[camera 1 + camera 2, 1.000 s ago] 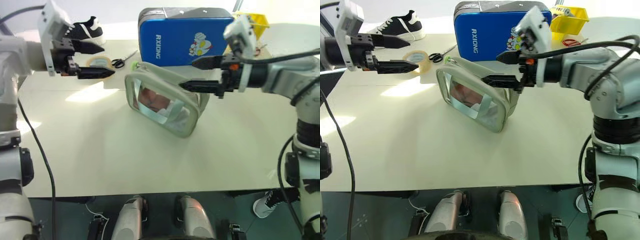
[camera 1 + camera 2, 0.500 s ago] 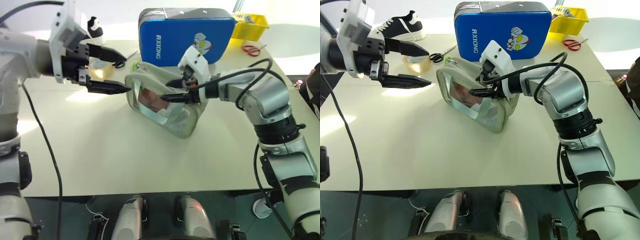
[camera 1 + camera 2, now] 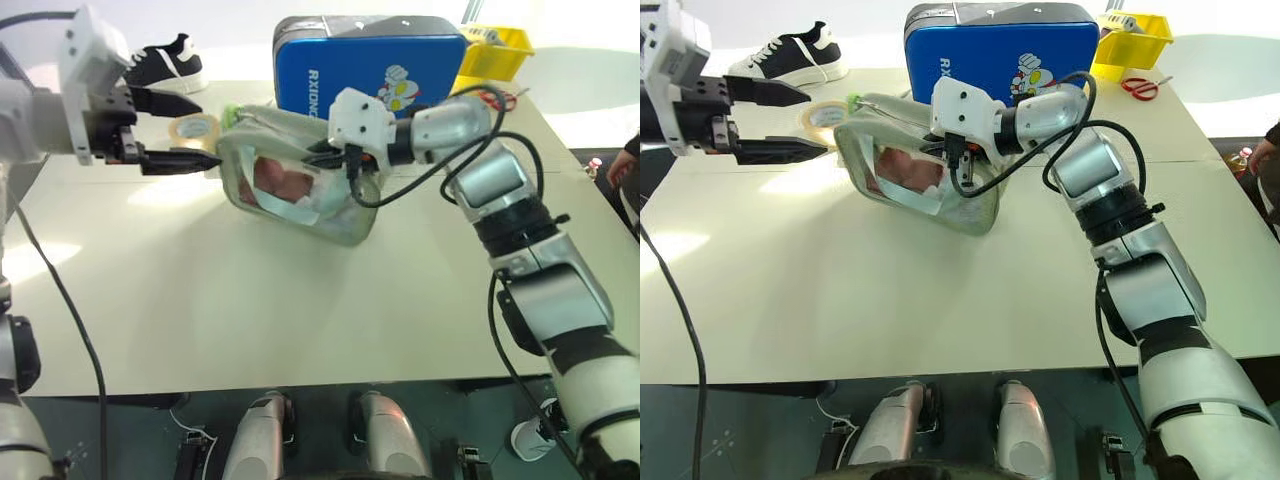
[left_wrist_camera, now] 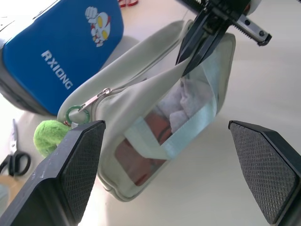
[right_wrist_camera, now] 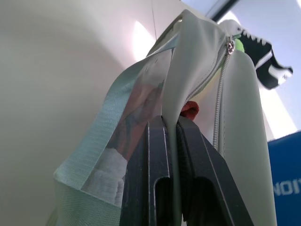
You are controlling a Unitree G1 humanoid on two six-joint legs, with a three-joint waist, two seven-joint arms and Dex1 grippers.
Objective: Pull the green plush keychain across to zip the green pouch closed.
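Observation:
The pale green pouch (image 3: 295,195) stands tilted on the table, its clear window showing pink and white contents. The lime green plush keychain (image 3: 231,114) hangs at the pouch's far left top corner, on the zipper pull (image 4: 89,102). My right gripper (image 3: 335,158) is shut on the pouch's upper fabric edge beside the zipper, as the right wrist view (image 5: 170,123) shows close up. My left gripper (image 3: 205,130) is open just left of the pouch, a short gap from the keychain (image 4: 49,136), with nothing between its fingers.
A blue hard case (image 3: 370,65) stands right behind the pouch. A tape roll (image 3: 193,128) and black scissors (image 4: 14,160) lie behind the left gripper, with a black shoe (image 3: 165,62) farther back. A yellow bin (image 3: 495,45) and red scissors (image 3: 1137,87) sit far right.
The right gripper went from open to shut on the pouch's top edge and dragged the pouch left. The left gripper came toward the pouch, then drew back left, still open.

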